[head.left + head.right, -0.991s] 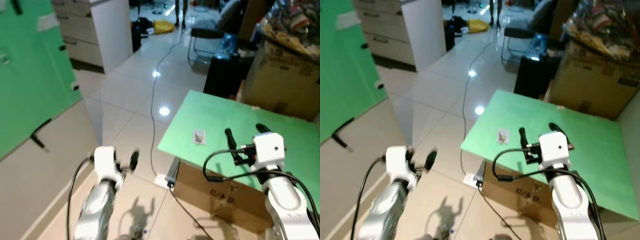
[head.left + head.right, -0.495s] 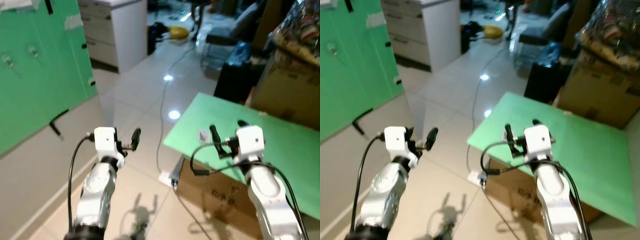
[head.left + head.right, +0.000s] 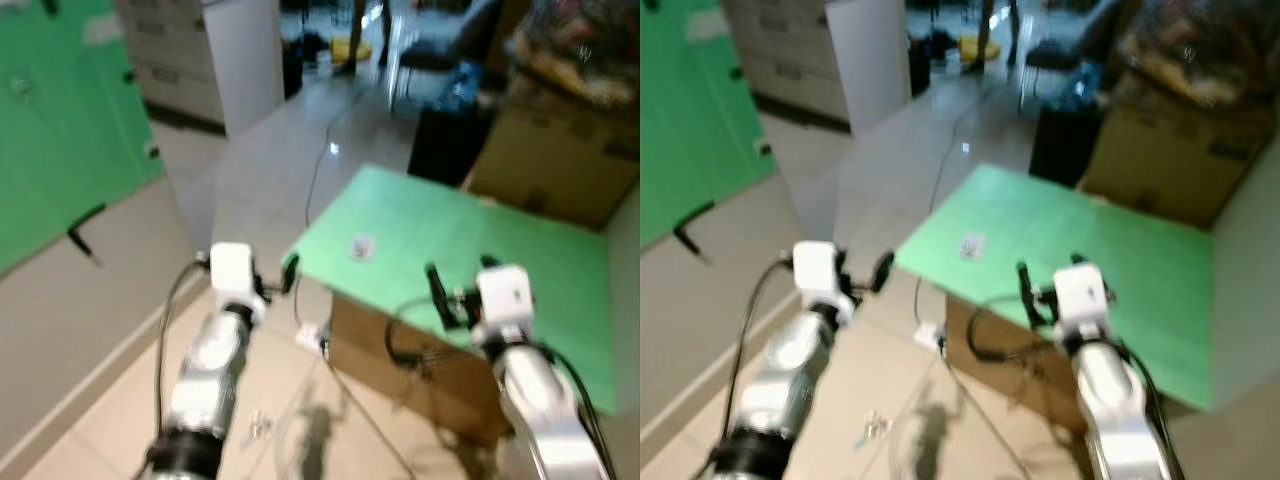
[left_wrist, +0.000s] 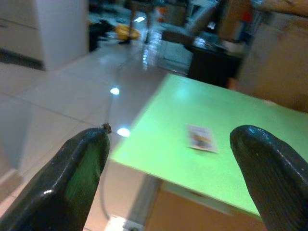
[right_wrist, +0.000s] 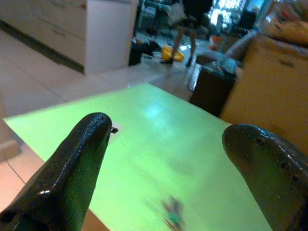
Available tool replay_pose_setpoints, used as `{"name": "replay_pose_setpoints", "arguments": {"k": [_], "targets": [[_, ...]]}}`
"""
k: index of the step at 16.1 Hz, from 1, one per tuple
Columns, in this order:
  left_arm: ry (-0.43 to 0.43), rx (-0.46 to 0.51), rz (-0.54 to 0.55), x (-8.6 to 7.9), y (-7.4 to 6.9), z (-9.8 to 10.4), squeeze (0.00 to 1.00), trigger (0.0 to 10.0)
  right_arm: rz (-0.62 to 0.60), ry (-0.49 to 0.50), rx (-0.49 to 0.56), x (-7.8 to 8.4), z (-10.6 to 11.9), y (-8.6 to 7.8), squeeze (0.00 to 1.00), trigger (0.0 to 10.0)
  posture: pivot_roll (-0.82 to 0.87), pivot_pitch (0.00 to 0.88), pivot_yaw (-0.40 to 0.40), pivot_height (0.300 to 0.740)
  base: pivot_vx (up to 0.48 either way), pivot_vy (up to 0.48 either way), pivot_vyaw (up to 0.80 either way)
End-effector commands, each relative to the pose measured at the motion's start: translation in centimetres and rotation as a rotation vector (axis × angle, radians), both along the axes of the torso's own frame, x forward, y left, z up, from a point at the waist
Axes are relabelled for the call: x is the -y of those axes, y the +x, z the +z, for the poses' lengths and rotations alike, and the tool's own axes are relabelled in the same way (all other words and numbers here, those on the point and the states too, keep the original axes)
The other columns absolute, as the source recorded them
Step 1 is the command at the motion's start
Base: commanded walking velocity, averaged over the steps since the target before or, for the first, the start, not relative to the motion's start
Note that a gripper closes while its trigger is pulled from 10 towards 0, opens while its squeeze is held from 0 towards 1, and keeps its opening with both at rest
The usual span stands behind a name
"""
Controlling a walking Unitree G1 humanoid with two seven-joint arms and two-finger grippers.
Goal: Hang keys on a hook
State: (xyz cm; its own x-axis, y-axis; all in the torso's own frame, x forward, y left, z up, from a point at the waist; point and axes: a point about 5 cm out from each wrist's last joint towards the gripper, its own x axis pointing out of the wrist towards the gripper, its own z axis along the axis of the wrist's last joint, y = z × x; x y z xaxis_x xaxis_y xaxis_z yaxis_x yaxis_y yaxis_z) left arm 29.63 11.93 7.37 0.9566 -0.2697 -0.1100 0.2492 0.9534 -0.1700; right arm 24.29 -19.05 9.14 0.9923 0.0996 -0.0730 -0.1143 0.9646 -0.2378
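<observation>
In the left eye view, which is blurred, one green board (image 3: 470,250) lies flat on one cardboard box (image 3: 400,365), and one small light card-like thing (image 3: 362,245) rests on the board near its far left corner; I judge this is a flat printed card, not the keys. The left gripper (image 3: 285,278) hangs over the floor just beside the board's near corner, and the right gripper (image 3: 455,300) is above the board's near edge; both hold nothing. One green wall panel (image 3: 60,130) stands to the left, and I cannot make out a hook on it. In the right eye view the scene is the same, with one cable (image 3: 940,180) running across the floor tiles. In the left wrist view two black fingers (image 4: 79,168) stand wide apart, and the card lies on the board between and beyond them. In the right wrist view two fingers (image 5: 77,163) are also spread wide over the green board. As I judge, the task is at its beginning: nothing is picked up, so grasping, carrying and hanging all remain.
</observation>
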Motion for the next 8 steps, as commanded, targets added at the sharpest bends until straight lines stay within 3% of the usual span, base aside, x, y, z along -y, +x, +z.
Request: {"name": "replay_pose_setpoints", "arguments": {"k": [1, 4, 8], "targets": [[0.033, -0.001, 0.018, -1.5, -0.2, 0.0, 0.00, 10.0, 0.006, 0.007, 0.024, -0.2, 0.5, 0.0, 0.00, 10.0, -0.15, 0.000, 0.018, 0.724, 0.000, 0.000, 0.00], [0.043, 0.028, 0.066, -3.3, -0.9, 0.8, 0.00, 10.0, -0.003, 0.014, -0.004, 0.7, 0.2, -0.9, 0.00, 10.0, -0.11, 0.063, -0.009, 0.724, 0.000, 0.000, 0.00], [0.055, 0.029, 0.128, -4.0, -3.0, 0.7, 0.00, 10.0, 0.045, 0.032, -0.015, 0.2, 0.0, 0.0, 0.00, 10.0, -0.03, 0.077, -0.083, 0.724, 0.000, 0.000, 0.00]]}}
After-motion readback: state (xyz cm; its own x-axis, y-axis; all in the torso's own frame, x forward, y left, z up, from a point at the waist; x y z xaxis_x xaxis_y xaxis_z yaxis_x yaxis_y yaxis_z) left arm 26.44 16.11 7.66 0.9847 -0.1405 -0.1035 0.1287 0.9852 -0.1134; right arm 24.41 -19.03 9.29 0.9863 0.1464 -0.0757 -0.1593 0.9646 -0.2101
